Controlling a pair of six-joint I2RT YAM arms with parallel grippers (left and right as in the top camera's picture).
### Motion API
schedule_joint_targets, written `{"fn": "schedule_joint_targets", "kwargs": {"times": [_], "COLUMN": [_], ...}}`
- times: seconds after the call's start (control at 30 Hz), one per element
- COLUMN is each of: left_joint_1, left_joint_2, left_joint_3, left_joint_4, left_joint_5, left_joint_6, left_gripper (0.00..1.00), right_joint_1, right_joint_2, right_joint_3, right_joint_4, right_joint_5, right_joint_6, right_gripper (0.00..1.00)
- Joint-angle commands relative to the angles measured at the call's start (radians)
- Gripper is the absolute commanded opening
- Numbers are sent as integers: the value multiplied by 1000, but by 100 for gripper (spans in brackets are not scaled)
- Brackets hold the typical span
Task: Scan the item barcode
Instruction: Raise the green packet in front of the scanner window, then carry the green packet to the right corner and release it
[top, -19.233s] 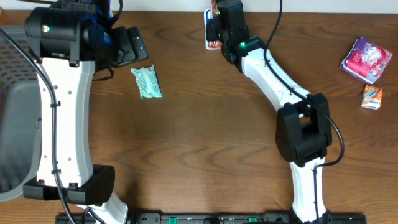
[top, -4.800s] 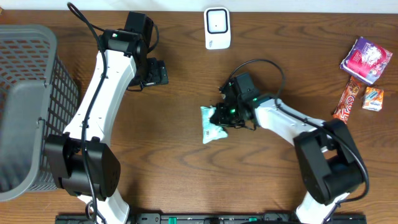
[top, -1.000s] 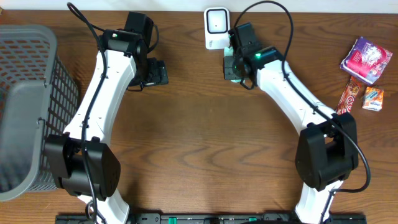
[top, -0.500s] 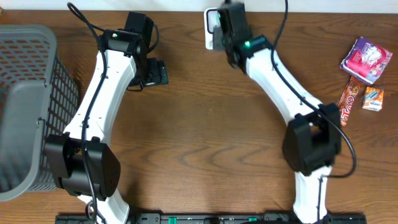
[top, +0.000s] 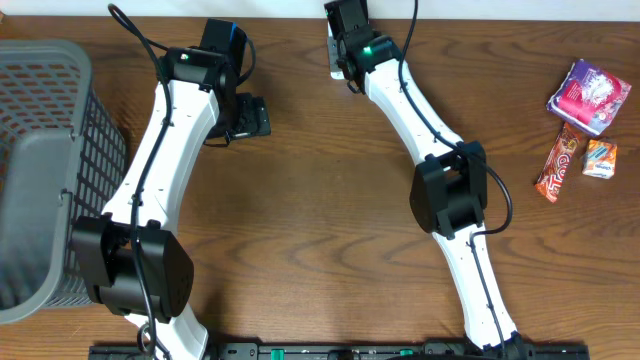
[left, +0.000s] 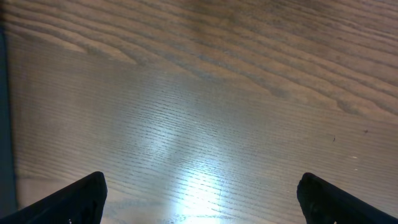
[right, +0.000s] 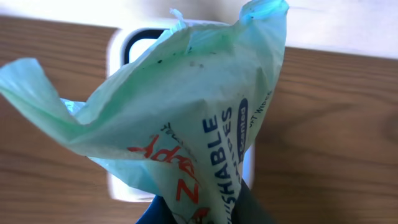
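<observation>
My right claw (right: 205, 214) is squeezed tight on the bottom end of the green wipes packet (right: 186, 124). The packet sticks out long and floppy, straight away from the claw. Just past it is the white scanner (right: 119, 50), at the far edge of the table. From the wrist camera, the packet sits between the claw and the scanner and hides most of the scanner's dark window. So the packet is already in front of the scanner, and this arm is the one that must do the job. The side with the words faces my camera. I cannot see the barcode, so I cannot tell if it faces the window. I think I may need to turn or tip the packet a little. My left claw (left: 202, 199) is wide open over bare table (left: 199, 93), well off to the side, holding nothing.
</observation>
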Motion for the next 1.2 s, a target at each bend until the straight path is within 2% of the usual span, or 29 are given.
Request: {"fn": "schedule_joint_targets", "kwargs": {"times": [0.0,0.13,0.33,0.5,0.6,0.77,0.9,1.17], "left_joint_1": [5,5,5,5,5,5,5,5], "left_joint_2": [7,7,7,7,7,7,7,7], "left_joint_3": [-3,-3,-3,-3,-3,-3,-3,-3], "left_joint_4": [-3,-3,-3,-3,-3,-3,-3,-3], "left_joint_5": [-9,-8,-9,-8,-8,-9,-8,-9], "left_joint_6": [-2,-2,-2,-2,-2,-2,-2,-2], "left_gripper": [98,98,98,98,98,98,98,98], "right_joint_1": [24,31,23,-19,-30,-30,-55,-224], "right_joint_2": [-23,-23,-40,-67,-65,-55,-79,-211], "right_joint_3": [44,44,68,88,84,79,86,87], "right_joint_4": [16,18,-1,-30,-54,-66,-61,-232], "right_joint_5": [155,193,185,-29,-67,-66,-53,126], "right_joint_6": [-116,-139,-32,-23,-22,-12,72,98], "right_gripper": [1,1,1,1,1,1,1,1]}}
